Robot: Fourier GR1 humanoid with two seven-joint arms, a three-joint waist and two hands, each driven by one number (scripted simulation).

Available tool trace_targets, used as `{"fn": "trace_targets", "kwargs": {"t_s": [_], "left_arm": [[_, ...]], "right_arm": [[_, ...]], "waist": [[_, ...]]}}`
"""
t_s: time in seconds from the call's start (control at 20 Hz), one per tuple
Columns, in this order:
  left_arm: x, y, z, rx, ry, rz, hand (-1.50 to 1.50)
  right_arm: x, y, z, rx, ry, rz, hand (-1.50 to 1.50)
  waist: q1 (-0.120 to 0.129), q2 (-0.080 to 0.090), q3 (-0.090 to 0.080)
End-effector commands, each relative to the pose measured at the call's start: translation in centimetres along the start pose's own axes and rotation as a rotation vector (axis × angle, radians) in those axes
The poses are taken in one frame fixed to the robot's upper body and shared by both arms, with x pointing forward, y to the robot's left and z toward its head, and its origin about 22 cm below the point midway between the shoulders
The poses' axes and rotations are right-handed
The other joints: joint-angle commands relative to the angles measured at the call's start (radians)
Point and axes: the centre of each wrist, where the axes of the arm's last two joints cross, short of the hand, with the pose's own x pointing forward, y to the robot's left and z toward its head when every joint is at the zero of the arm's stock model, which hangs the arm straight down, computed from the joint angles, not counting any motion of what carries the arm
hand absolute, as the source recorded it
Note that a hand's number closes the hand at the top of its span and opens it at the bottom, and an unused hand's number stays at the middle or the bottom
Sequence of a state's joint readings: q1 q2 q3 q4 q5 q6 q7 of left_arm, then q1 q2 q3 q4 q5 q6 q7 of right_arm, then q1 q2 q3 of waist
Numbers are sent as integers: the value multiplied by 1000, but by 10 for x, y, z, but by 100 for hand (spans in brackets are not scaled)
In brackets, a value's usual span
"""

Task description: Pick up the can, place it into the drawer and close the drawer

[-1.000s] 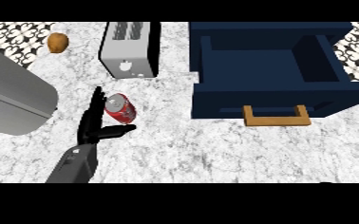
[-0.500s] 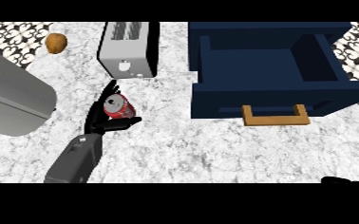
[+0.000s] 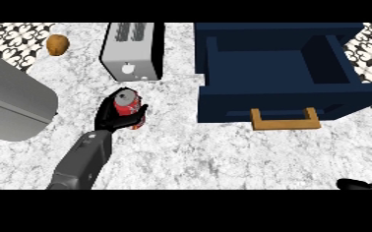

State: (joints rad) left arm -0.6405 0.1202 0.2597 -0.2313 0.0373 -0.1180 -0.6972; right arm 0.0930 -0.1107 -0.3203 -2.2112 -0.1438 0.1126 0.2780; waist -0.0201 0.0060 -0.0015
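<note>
At 9 o'clock of the white marbled stone counter, the black left hand curls around a red cylindrical metal can. An open dark-blue box drawer is at 2 o'clock. For the right hand, at 5 o'clock, I cannot tell.

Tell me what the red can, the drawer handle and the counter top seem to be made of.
The red cylindrical can looks like painted metal: its top is bare silver-grey. The tan U-shaped handle on the dark blue drawer looks like matte wood or plastic. The white counter top looks like marble, by its grey veins.
</note>
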Motion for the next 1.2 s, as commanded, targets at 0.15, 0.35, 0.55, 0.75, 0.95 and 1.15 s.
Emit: {"fn": "trace_targets", "kwargs": {"t_s": [0.15, 0.35, 0.55, 0.75, 0.95, 1.15], "left_arm": [[7, -6, -10, 87, -36, 8, 150], [2, -24, -7, 77, -68, 31, 150], [22, -35, -24, 46, -110, 60, 150], [39, -55, -41, 10, -109, 25, 150], [82, -89, -63, -52, -130, -5, 150], [105, -99, -73, -90, -137, -32, 150]], "right_arm": [[2, 7, -4, 7, -10, 15, -150], [10, 7, 2, -16, 0, 7, -150], [-6, 8, 1, -36, -15, 13, -150], [6, 9, 4, -25, -1, 41, -150], [11, 8, -1, -54, -9, 37, -150], [20, 4, 12, -26, -13, 46, -150]], "waist": [[-1, 1, 0], [8, -3, 1], [16, -6, 1], [9, -4, 1], [26, -15, 2], [19, -17, 3]]}}
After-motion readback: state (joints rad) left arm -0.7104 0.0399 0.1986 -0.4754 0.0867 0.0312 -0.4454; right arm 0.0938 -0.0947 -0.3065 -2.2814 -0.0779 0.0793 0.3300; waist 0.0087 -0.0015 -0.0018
